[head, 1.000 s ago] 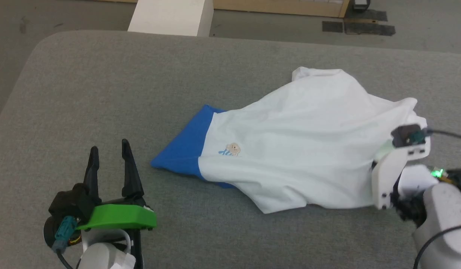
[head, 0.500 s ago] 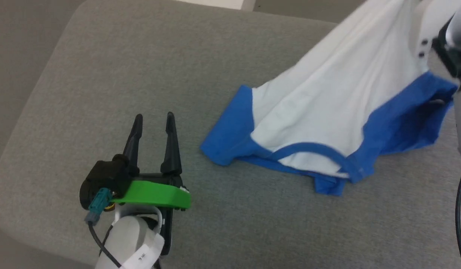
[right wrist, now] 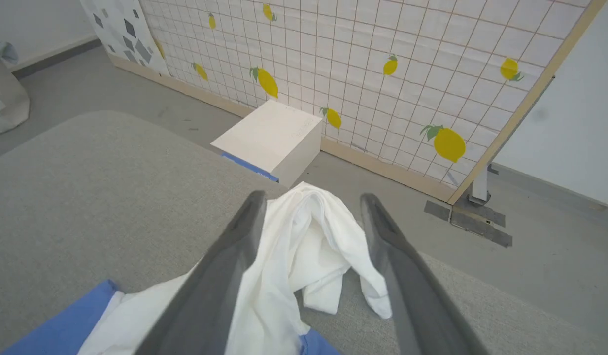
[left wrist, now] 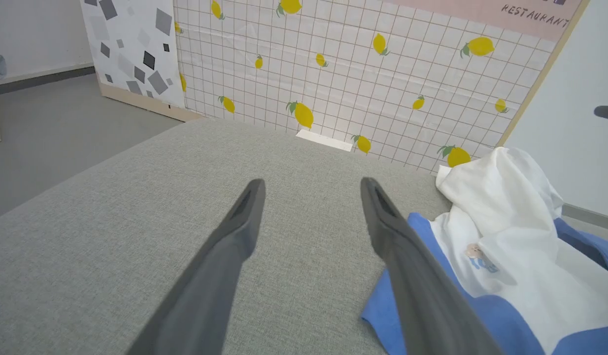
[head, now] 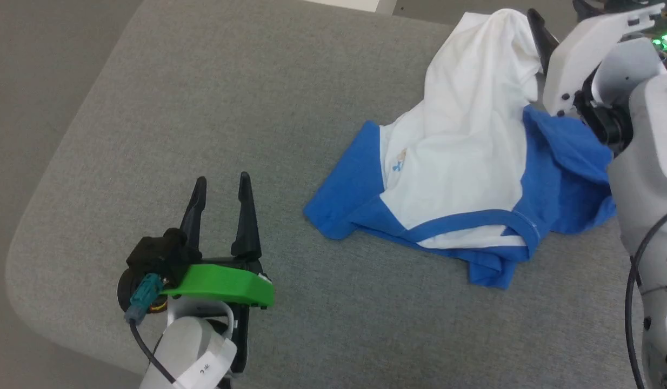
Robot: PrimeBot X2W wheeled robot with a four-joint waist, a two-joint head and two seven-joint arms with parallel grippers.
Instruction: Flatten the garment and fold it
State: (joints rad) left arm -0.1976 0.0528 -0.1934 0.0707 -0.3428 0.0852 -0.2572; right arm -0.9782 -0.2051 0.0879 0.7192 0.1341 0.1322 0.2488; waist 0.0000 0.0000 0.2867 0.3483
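The garment (head: 463, 151) lies crumpled on the right part of the grey padded table (head: 204, 108). Its white body is heaped up toward the far side. One blue sleeve (head: 347, 200) is spread flat to the left, and the other blue sleeve (head: 568, 178) is bunched at the right, just beside the pale right arm. The blue neckband (head: 474, 221) curves along the near side of the white part. The small cartoon figure (head: 399, 158) on the chest is near the left sleeve.

The left gripper (head: 222, 178) is at the near left, well apart from the garment. Its two dark fingers point to the far side and its jaws are wide, with only grey table between them.

The right gripper (right wrist: 312, 198) is at the far right, over the raised white part of the garment. In the right wrist view its jaws are also wide. The white cloth lies loose between the fingers (right wrist: 230, 251), and they do not pinch it.

Behind the table there is a white box (right wrist: 269, 138) on the floor and a grid panel with yellow lemons (left wrist: 333, 74).
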